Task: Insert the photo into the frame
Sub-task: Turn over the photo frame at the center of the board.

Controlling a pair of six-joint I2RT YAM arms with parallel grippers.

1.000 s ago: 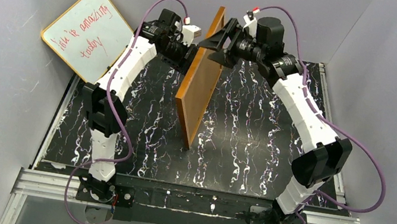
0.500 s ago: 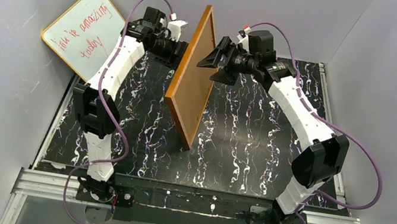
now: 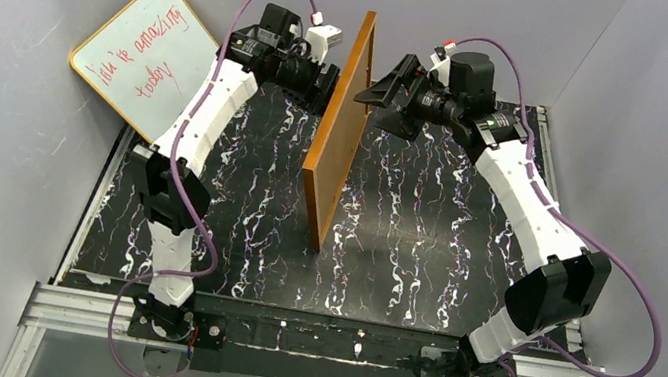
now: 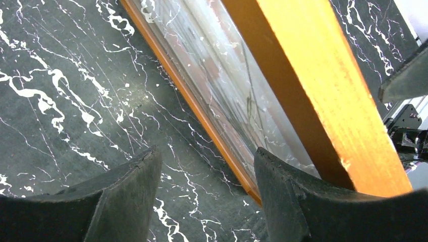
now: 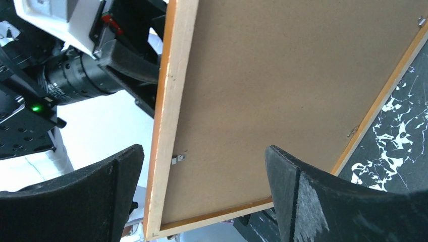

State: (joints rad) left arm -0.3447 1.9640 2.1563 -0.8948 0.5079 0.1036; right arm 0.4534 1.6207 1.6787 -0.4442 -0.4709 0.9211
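Steadying the large thin-edged orange-brown wooden picture frame (image 3: 338, 139) on its edge looks like the step in hand, so here's how I'd do it well. My left gripper (image 3: 329, 85) sits on the left, pane side, up about midway along the top edge. Its fingers are spread, with one finger right at the wooden rim; I can't tell whether it actually touches. My right gripper (image 3: 380, 103) is on the right, facing the plain brown fibreboard back (image 5: 282, 91), jaws flung wide and pinching nothing. With nothing clamped, any push has to be gentle and matched from both sides, or this tall panel tips over. I'd close on the rim before moving it at all. The frame stands in the far middle of the black white-veined marble-look table (image 3: 422, 243). Its long axis runs near to far, the near end angled slightly left. The clear pane (image 4: 222, 85) faces left and the back faces right. I judge the top leans a touch left, toward my left gripper. As for the paper photo print, no loose sheet shows anywhere. Grey-brown streaks behind the glass may be it, but with the reflections I can't say.
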